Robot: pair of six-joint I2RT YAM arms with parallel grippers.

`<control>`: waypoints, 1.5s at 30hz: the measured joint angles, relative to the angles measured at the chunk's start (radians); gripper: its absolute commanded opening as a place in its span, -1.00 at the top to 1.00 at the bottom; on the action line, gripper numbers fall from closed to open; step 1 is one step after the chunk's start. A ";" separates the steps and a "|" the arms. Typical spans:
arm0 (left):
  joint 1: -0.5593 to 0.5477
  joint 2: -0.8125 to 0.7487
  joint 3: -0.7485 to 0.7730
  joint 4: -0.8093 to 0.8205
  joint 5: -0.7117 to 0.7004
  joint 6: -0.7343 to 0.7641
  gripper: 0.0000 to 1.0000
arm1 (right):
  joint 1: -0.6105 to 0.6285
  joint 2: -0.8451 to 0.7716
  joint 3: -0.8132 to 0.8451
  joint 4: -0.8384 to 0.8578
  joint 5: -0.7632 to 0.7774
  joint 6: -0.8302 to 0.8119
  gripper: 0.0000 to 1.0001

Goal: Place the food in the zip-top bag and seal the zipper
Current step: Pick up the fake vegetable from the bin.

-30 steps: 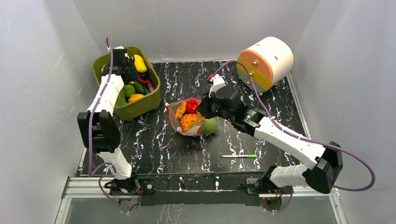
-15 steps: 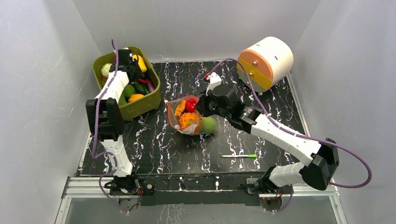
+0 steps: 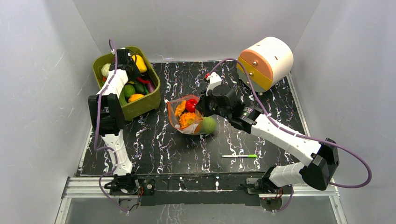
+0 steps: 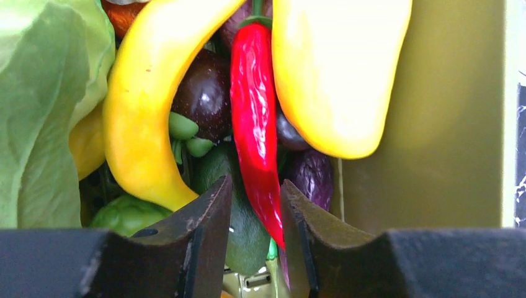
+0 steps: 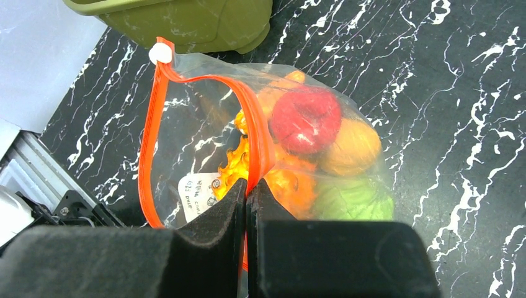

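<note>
Left gripper (image 4: 255,186) sits inside the green bin (image 3: 140,108) at the upper left of the overhead frame, jaws apart and straddling a red chili (image 4: 254,112). One finger touches the chili and a gap shows at the other, so there is no firm grasp. Yellow pieces (image 4: 338,68) and dark purple pieces (image 4: 205,93) lie around it. Right gripper (image 5: 248,192) is clenched on the zipper (image 5: 152,143) of the zip-top bag (image 5: 186,143), which lies at the centre of the overhead frame on the black marbled table (image 3: 154,144), its mouth gaping. Inside the bag are a red tomato (image 5: 305,119), orange pieces (image 5: 350,148) and a green cabbage (image 5: 350,198).
</note>
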 measured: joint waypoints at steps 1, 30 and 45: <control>0.003 0.011 0.006 0.004 0.001 -0.002 0.38 | 0.000 0.000 0.000 0.000 0.003 -0.001 1.00; 0.011 -0.014 0.002 -0.066 0.022 0.005 0.75 | 0.000 0.000 0.008 -0.008 0.020 -0.004 1.00; 0.011 -0.337 -0.114 -0.174 0.069 0.011 0.74 | 0.000 -0.020 0.003 -0.009 0.035 0.067 1.00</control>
